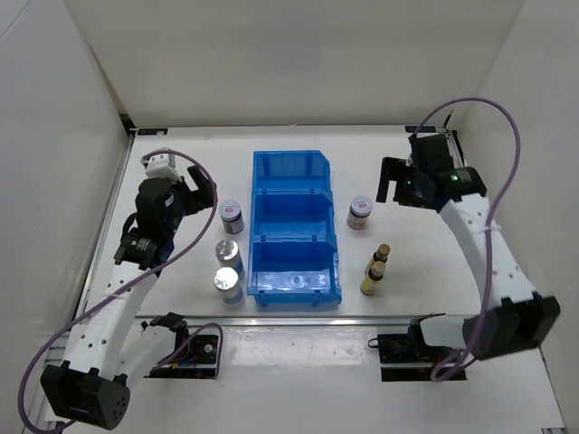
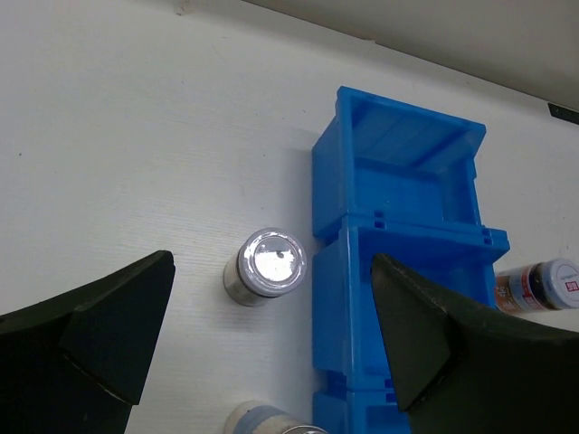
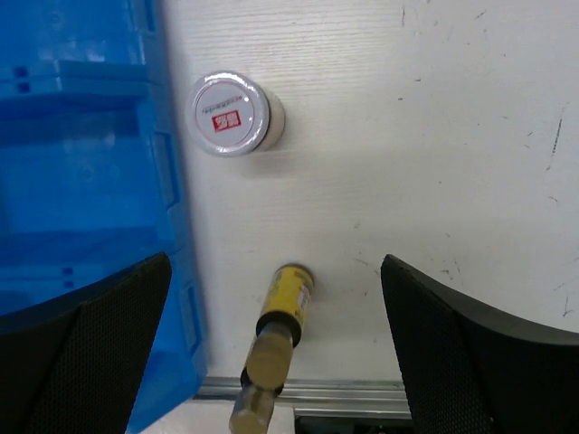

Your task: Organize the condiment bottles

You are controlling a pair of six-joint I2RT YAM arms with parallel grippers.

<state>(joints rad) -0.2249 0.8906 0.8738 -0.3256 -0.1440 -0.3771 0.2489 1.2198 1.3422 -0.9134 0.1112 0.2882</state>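
Note:
The six bottles stand on the table beside the blue bin (image 1: 294,226). Left of it are a short red-and-white-labelled jar (image 1: 232,216) and two silver-capped shakers (image 1: 229,257) (image 1: 227,283). Right of it are the other short jar (image 1: 360,213) and two slim amber bottles with yellow labels (image 1: 381,258) (image 1: 372,278). My left gripper (image 1: 201,194) is open and empty above and left of the left jar (image 2: 269,265). My right gripper (image 1: 393,185) is open and empty, above and beyond the right jar (image 3: 228,115) and the amber bottles (image 3: 288,303).
The blue bin has three compartments in a row, and all look empty. It shows in the left wrist view (image 2: 398,181) and in the right wrist view (image 3: 81,181). White walls close the back and sides. A metal rail (image 1: 362,321) runs along the near edge.

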